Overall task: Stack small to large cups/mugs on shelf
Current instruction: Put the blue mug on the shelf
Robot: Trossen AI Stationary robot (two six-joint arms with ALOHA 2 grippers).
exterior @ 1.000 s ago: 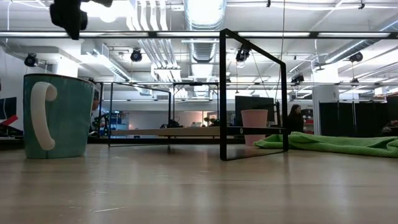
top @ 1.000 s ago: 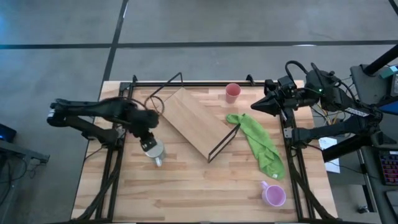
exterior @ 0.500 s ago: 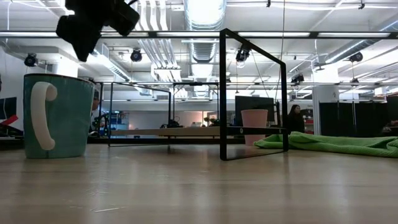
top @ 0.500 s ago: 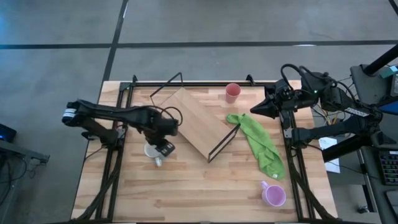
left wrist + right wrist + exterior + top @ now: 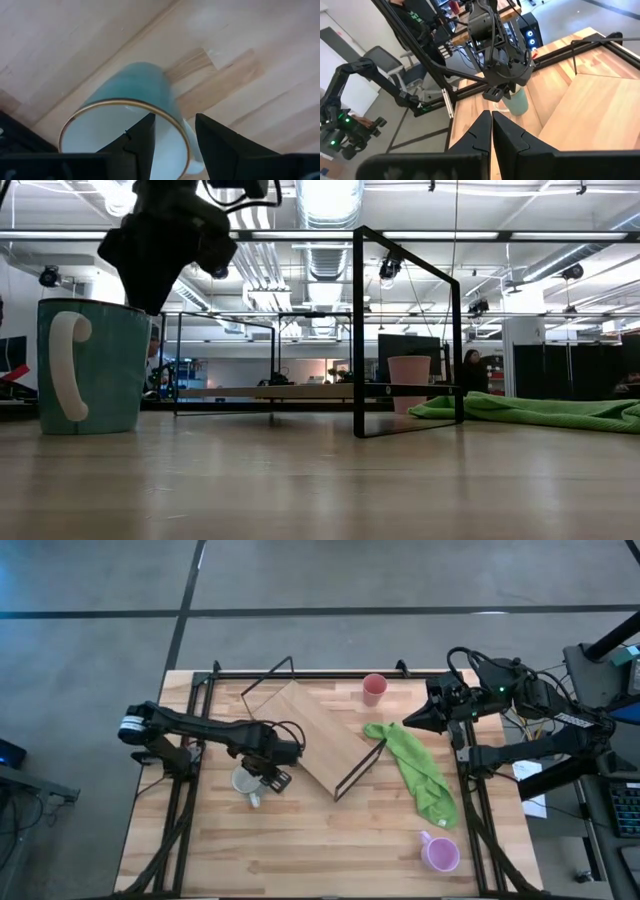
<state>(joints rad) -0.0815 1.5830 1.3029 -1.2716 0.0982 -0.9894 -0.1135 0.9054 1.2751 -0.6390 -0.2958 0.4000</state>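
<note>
While the left end effector (image 5: 172, 142) hovers with fingers parted straddling the teal mug's (image 5: 131, 117) rim, we see the right end effector (image 5: 491, 136) pinched closed, idle.

Even bright overhead light — ceiling strip glare, low view — soft shadows

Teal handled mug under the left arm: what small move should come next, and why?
Probably lower the left gripper: its open jaws straddle the rim of the teal handled mug from above, not yet closed. Right gripper waits beside the green cloth.
</note>
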